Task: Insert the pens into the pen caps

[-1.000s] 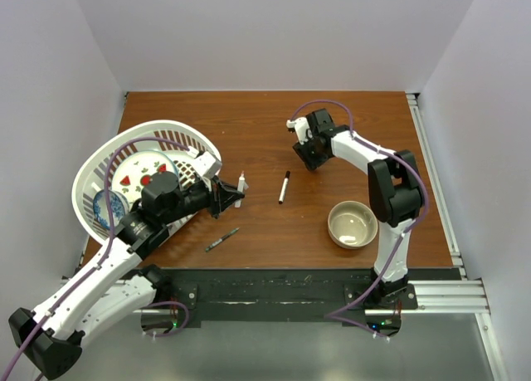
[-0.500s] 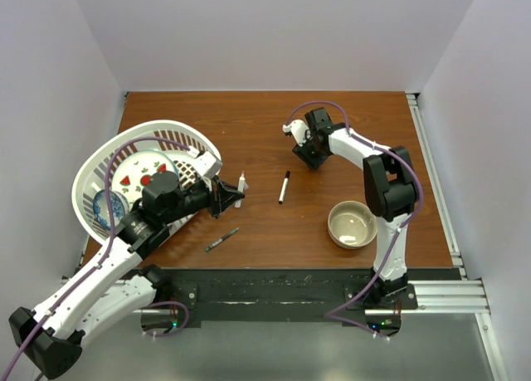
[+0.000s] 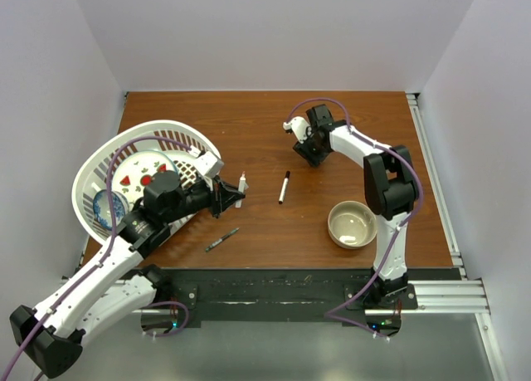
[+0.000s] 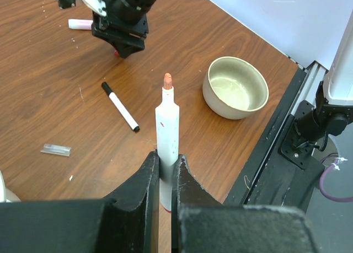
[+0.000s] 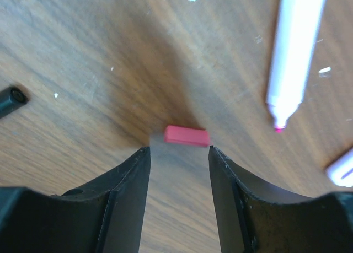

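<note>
Plainly the move ahead turned on the red cap (image 5: 187, 136) and the right tool (image 5: 178, 151) poised over it. The cap lay flat on the bench (image 4: 55, 98), well beyond the bowl (image 4: 226, 111) on its far-left side. It sat just ahead of the tool's fingertips and centred on the gap between them, not yet inside it. Its long axis ran crosswise, from one finger toward the other. The jaws stood partly open, a little wider than the cap was long, and had hold of nothing. To my eye a short drop straight down would bring the fingers onto the cap's two ends rather than its sides, so a turn of the wrist might be wanted first. The pink pen (image 5: 295, 54) lay near the cap, on the side away from the bowl, with its nib end toward the cap but not touching it.

The right arm was much the nearer to the cap. It reached out past the bowl with its wrist pitched steeply down at the bench. The left arm stretched out high above the bench, well to the left of the bowl. The left tool (image 4: 166, 157) was clamped on the lower barrel of the white marker (image 4: 166, 120), whose orange nib pointed up, crosswise to the fingers, uncapped.
</note>
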Controlling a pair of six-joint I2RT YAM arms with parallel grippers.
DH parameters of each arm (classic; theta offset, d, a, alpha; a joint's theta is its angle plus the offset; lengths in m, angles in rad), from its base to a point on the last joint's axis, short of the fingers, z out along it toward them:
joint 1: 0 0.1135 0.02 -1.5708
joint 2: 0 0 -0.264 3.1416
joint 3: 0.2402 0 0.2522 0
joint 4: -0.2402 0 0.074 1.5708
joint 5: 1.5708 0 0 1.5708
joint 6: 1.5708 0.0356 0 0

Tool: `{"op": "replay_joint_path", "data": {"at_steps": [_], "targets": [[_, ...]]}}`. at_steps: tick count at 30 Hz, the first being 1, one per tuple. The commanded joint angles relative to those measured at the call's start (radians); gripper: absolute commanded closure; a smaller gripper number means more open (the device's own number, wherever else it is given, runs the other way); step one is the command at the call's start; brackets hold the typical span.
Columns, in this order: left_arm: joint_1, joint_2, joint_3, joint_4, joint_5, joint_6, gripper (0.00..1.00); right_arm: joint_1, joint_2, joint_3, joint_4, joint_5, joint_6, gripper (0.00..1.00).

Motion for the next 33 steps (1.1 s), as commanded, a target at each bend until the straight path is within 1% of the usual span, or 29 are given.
{"op": "replay_joint_path", "data": {"at_steps": [1,5,16,19,26,30,33], "targets": [[0.005,0.004,0.005,0.029,0.007,0.005,1.0,-0.005,0.012,0.071,-0.007,0.041,-0.028,0.49],[0.005,0.004,0.005,0.031,0.009,0.007,1.0,-0.004,0.035,0.076,-0.004,0.052,-0.039,0.49],[0.006,0.012,0.008,0.031,0.012,0.01,1.0,-0.005,0.078,0.104,-0.039,0.018,-0.058,0.52],[0.008,0.013,0.008,0.032,0.012,0.01,1.0,-0.007,0.088,0.116,-0.058,-0.005,-0.061,0.54],[0.009,0.016,0.01,0.031,0.012,0.012,1.0,-0.028,0.118,0.157,-0.121,-0.075,-0.054,0.64],[0.011,0.016,0.008,0.031,0.012,0.012,1.0,-0.039,0.123,0.162,-0.153,-0.06,-0.03,0.64],[0.012,0.018,0.01,0.032,0.012,0.012,1.0,-0.047,0.095,0.138,-0.173,-0.069,0.004,0.64]]}}
